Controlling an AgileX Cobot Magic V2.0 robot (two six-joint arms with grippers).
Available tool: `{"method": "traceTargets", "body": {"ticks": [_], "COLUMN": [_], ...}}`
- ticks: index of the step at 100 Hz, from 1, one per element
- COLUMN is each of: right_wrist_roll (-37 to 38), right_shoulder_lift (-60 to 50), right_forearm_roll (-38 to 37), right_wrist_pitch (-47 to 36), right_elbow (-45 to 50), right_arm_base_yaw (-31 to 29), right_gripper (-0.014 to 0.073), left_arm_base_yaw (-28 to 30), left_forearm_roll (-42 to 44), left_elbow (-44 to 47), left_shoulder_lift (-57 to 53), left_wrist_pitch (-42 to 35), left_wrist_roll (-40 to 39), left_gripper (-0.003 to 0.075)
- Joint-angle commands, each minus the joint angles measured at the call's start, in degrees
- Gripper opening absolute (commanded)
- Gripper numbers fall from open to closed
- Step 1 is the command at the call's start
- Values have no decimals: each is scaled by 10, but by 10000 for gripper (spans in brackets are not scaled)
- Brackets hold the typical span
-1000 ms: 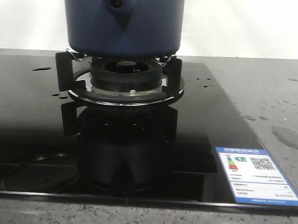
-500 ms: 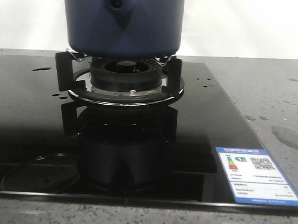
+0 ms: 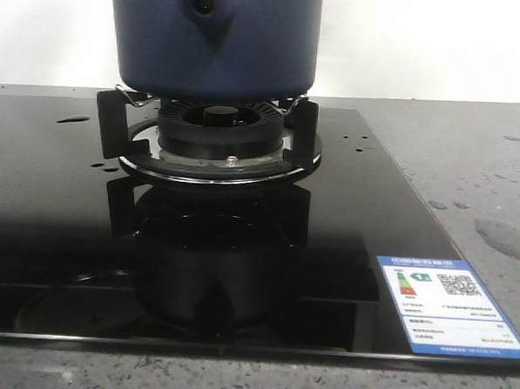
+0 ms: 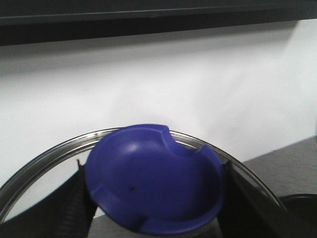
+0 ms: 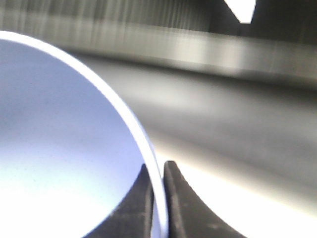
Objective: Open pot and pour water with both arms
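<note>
While the pot [image 3: 214, 40] sits on the burner stand [image 3: 207, 135] at the back of the black stovetop [image 3: 58, 210], I see neither arm from the front. My left gripper [image 4: 153, 198] is clamped on the blue knob [image 4: 154, 186] of a glass lid [image 4: 34, 166]. On the grey counter [image 3: 471, 162] to the right lies water [image 3: 502, 235]. My right gripper [image 5: 158, 198] pinches a pale bowl's [image 5: 59, 148] rim.
</note>
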Motion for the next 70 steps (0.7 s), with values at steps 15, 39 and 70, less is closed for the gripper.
{"method": "traceTargets", "body": {"ticks": [15,39,70], "right_wrist_roll": [16,98,98], "right_shoulder_lift": [-52,-44,-33], "right_forearm_roll": [62,62,63], "right_wrist_pitch": [405,722,768], "right_elbow": [-135,-148,-36], "right_arm_base_yaw": [-103,-247,-329], "right_gripper": [-55,-55,-55], "left_arm_base_yaw": [-15,-96,-144], "left_forearm_roll": [-67,-68,-76], "left_elbow": [-24,-24,-24], "left_shoulder_lift": [-20,-20,-15], "left_wrist_pitch": [75,65,40], "left_wrist_roll": [0,35,35], "left_gripper": [340,340,340]}}
